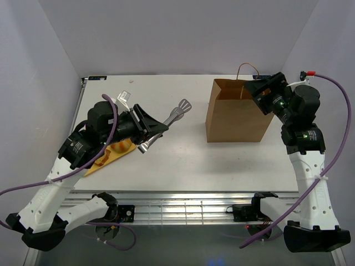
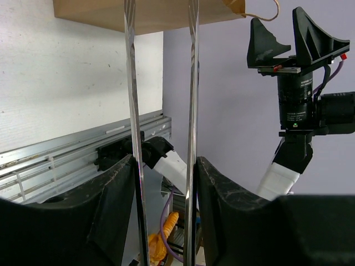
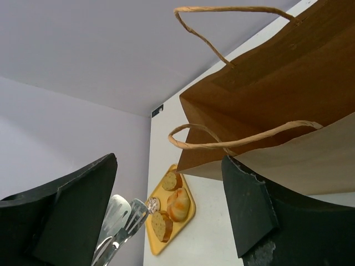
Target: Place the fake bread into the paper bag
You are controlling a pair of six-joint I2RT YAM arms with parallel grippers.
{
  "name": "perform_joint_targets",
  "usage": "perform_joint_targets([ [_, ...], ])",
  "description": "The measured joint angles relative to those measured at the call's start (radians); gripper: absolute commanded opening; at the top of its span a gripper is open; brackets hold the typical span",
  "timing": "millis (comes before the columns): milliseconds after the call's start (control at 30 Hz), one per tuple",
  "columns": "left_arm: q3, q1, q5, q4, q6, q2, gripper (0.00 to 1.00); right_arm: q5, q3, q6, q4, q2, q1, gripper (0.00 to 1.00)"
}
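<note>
Barely started. Left end effector [image 1: 157,126] clamped on tongs [image 1: 176,114], tips empty; fake bread [image 1: 121,146] on tray [image 1: 97,166] just behind it. Right end effector [image 1: 259,88] gaping, holding nothing, beside paper bag [image 1: 236,116] mouth. Visible pieces all left to bag.

The fake bread [image 3: 178,203], several golden-brown pieces, lies on a yellow tray [image 3: 157,246] at the tabletop's [image 1: 183,160] left side. The brown paper bag [image 1: 236,113] stands upright, mouth open, well apart on the right.

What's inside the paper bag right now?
The paper bag shows only bare inner wall near its mouth; its bottom is hidden. The fake bread lies on the yellow tray.
</note>
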Motion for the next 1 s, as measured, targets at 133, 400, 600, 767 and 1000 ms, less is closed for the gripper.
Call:
perform_joint_targets([
  [133, 0.002, 0.000, 0.002, 0.008, -0.006, 0.000, 0.56, 0.045, -0.027, 0.018, 0.059, -0.003, 0.021, 0.77],
  [400, -0.002, 0.000, 0.006, 0.018, -0.025, -0.009, 0.56, 0.174, -0.027, 0.076, 0.093, 0.014, 0.074, 0.65],
  [600, -0.004, 0.000, 0.006, 0.023, -0.033, -0.026, 0.56, 0.299, -0.013, 0.127, 0.068, 0.051, 0.149, 0.56],
  [767, -0.004, 0.000, 0.005, 0.023, -0.037, -0.033, 0.56, 0.396, -0.003, 0.161, 0.052, 0.071, 0.200, 0.49],
  [1000, -0.016, 0.000, 0.002, 0.023, -0.047, -0.052, 0.56, 0.540, 0.033, 0.189, 0.034, 0.098, 0.242, 0.48],
])
